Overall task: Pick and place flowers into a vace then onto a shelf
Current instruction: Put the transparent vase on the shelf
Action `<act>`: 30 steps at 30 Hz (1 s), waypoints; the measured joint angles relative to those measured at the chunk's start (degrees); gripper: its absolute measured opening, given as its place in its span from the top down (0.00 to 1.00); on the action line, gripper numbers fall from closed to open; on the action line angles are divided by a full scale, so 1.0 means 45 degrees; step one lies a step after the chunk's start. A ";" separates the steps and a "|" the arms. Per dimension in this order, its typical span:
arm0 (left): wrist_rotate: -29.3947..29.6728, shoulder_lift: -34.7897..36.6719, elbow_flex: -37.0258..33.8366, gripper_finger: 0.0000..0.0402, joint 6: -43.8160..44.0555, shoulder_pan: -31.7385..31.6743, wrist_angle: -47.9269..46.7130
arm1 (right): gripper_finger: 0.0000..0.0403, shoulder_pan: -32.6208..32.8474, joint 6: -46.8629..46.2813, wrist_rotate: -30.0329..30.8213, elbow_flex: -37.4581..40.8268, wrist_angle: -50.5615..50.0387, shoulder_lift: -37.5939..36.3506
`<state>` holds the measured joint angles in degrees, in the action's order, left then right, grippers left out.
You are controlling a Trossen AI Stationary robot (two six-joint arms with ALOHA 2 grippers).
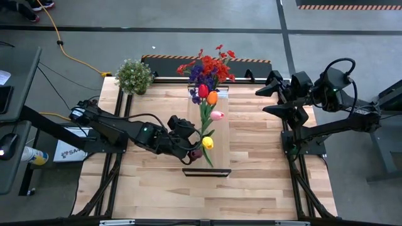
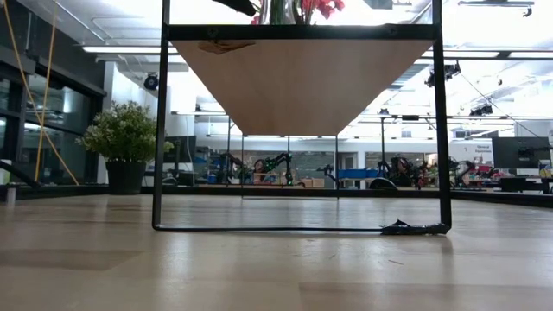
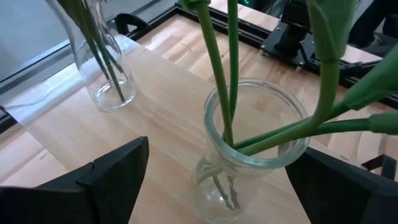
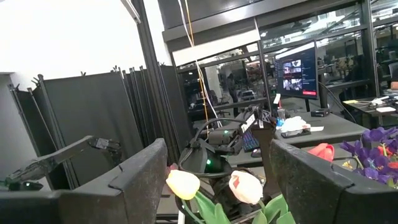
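Note:
A clear glass vase stands on the near end of the light-wood shelf and holds tulip stems with yellow, pink, orange and red heads. My left gripper is open at the vase, slanting downward, from the table's left, one finger on each side of the glass. A second glass vase with red and purple flowers stands on the shelf's far end. My right gripper is open, raised over the table's far right, well away from the shelf. My left gripper has a clear gap between one finger and the vase. Its other finger stands close to the glass wall; I cannot tell whether it touches. The vase stands upright on the shelf.
A bushy potted plant stands at the table's far left corner. The shelf rests on a thin black frame with open space beneath. Bare planks lie to the left, right and near side of the shelf.

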<state>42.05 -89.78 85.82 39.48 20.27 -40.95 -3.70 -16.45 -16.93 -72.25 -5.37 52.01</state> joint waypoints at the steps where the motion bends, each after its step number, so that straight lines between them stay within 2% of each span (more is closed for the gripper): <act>1: -0.0058 0.0000 0.0005 0.01 -0.0014 -0.0005 0.0009 | 0.32 -0.0001 0.0000 0.0001 0.0000 0.0000 0.0000; 30: 0.0398 0.0583 0.0000 0.01 0.0000 0.0000 -0.0338 | 0.32 0.0000 -0.0005 0.0004 0.0000 0.0005 0.0000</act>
<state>43.85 -87.15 85.82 39.48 20.27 -42.47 -3.71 -16.47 -16.91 -72.25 -5.34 52.01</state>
